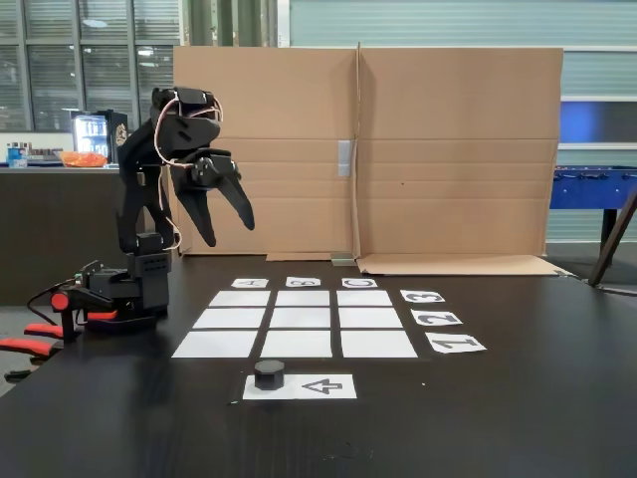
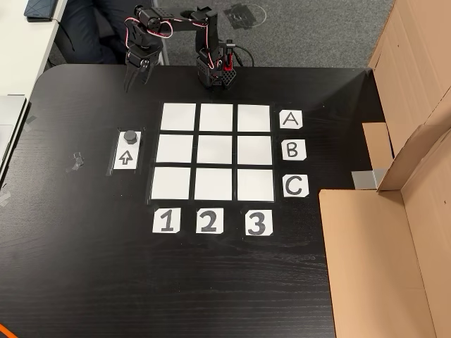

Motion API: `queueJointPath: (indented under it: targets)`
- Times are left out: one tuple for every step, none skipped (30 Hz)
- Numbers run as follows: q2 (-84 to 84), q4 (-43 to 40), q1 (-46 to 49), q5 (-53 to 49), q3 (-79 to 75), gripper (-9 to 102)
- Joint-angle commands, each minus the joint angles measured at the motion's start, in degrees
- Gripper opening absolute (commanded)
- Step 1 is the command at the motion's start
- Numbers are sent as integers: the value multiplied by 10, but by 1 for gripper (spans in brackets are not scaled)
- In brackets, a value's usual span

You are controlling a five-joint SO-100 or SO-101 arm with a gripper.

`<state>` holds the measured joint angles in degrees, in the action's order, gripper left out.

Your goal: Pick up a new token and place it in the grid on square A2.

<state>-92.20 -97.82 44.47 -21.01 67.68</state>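
The token (image 1: pixel 269 373) (image 2: pixel 130 136), a small black puck, sits on one end of a white sheet printed with an arrow (image 1: pixel 324 386) (image 2: pixel 125 158), just outside the grid (image 1: pixel 303 319) (image 2: pixel 217 150). All nine white cells are bare. Square A2 (image 1: pixel 229 319) (image 2: pixel 217 117) is the middle cell of the row nearest the arm's base. My gripper (image 1: pixel 229 231) (image 2: pixel 136 84) hangs open and holds nothing. It is raised well above the table, beside the base and away from both token and grid.
The arm's base (image 1: pixel 119 289) (image 2: pixel 215 70) stands at the table edge by the A side. A folded cardboard wall (image 1: pixel 398 149) (image 2: pixel 394 211) lines the 3 side. Paper labels A, B, C and 1, 2, 3 border the grid. A tape scrap (image 2: pixel 74 160) lies past the arrow sheet.
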Motion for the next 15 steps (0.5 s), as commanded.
queueJointPath:
  targets:
    - [7,1,10,-8,-20,33]
    - [11,2,11,-11,-20,33]
    - [16,4,12,-14,-21,33]
    - [22,4,15,-17,-23,33]
    - [29,4,18,-18,-26,33]
    - [37,4,21,-18,-31,33]
    - [46,4,25,-20,-37,33]
    - [54,4,29,-23,-43,33]
    - [63,4,33,-25,-49,33]
    - [73,4,39,-28,-57,33]
    - [83,3,44,-32,-65,33]
    - [93,3,49,-37,-72,33]
    - [103,3,54,-41,-78,33]
    - [114,3,59,-45,-86,33]
    - [125,3,64,-47,-94,33]
